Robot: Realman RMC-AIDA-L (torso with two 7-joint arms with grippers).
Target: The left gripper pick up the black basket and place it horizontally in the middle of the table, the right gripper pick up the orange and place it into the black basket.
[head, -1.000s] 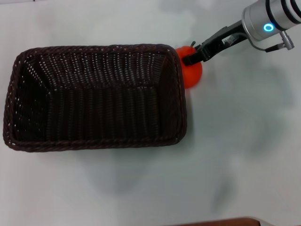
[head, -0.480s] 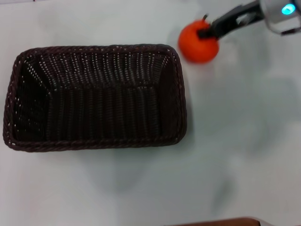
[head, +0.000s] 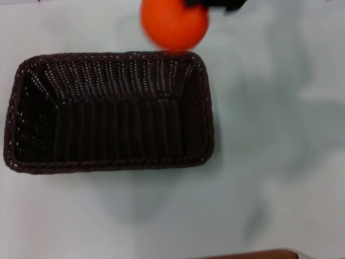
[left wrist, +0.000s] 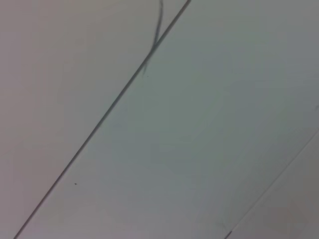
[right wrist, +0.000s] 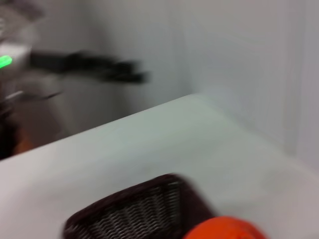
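While the orange hangs above the bench's far edge, just beyond the far rim of the black basket, the right claw shows only as a dark sliver at its top, seemingly clamped on it; the left claw is in the right wrist view. Orange: judged light, firm, glossy and round, prone to slip or roll, best pinched by its stem end. Basket: stiff woven wicker, lengthwise mid-bench, interior empty, open bench toward the right and near edges.

no readable text, labels, brands or numbers, no signs on any surface in view
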